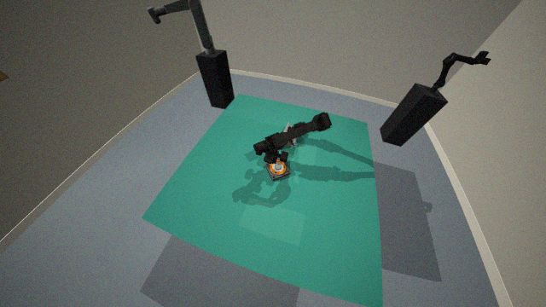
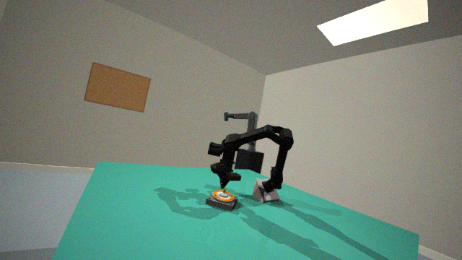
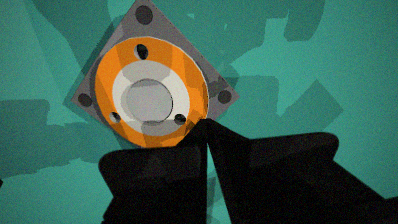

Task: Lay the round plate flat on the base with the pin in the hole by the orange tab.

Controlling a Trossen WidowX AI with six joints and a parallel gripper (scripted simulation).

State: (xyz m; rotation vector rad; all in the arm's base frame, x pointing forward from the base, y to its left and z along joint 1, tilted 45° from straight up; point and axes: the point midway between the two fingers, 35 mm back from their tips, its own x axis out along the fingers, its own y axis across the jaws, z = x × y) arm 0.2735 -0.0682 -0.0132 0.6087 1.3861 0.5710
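Observation:
The round plate (image 1: 271, 167) (image 2: 216, 196) (image 3: 106, 85) is orange with a pale inner ring and sits around the grey post (image 3: 150, 101) on the dark square base (image 2: 221, 205) (image 3: 131, 30). Its rim looks slightly raised off the base in the exterior view. Three dark holes show in its face in the wrist view. The small orange tab (image 2: 224, 190) stands at its arm-side edge, just below the fingertips; the fingers hide it in the wrist view. The pin cannot be made out. My gripper (image 2: 223, 187) (image 3: 205, 123) is shut and empty, tips down at the plate's edge; contact cannot be told.
The base stands on the green table top (image 1: 273, 256) (image 2: 144, 231). My arm's pale wedge-shaped mount (image 2: 266, 196) stands close behind it. Two other arms on dark pedestals (image 1: 215, 78) (image 1: 414, 114) stand beyond the table edge.

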